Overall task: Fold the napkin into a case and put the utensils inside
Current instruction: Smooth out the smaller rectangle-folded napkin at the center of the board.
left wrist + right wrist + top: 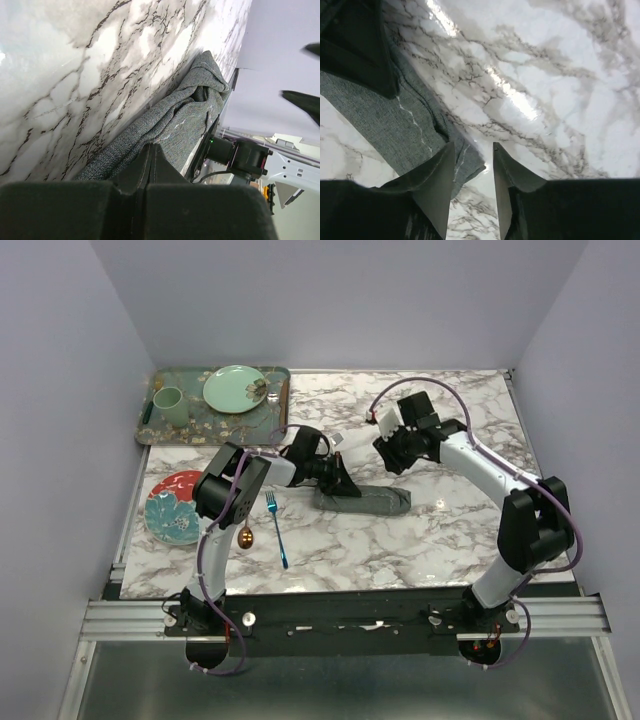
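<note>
Tabletop [430,540] of white marble fills the top view. The case [375,502], a narrow strip of folded dark grey cloth, lies across the middle of it. The left gripper [345,485] sits down at the case's left end. The right gripper [388,458] hangs just behind the strip, near its right end. The blue fork [277,530] lies bare on the marble to the left of the case, apart from it. The copper spoon [245,537] lies just left of the fork, beside a patterned plate [172,508]. A green tray [240,425] in the far left corner holds a cup [168,405] and a pale green plate [235,388].

From the left wrist, the two fingers are pressed together with only a seam between them, tips against the near edge of the cloth. Whether a fold is caught there cannot be told. The far end of the strip is bunched and puckered.

From the right wrist, the jaws stand slightly apart with nothing between them, poised over one end of the grey strip.
</note>
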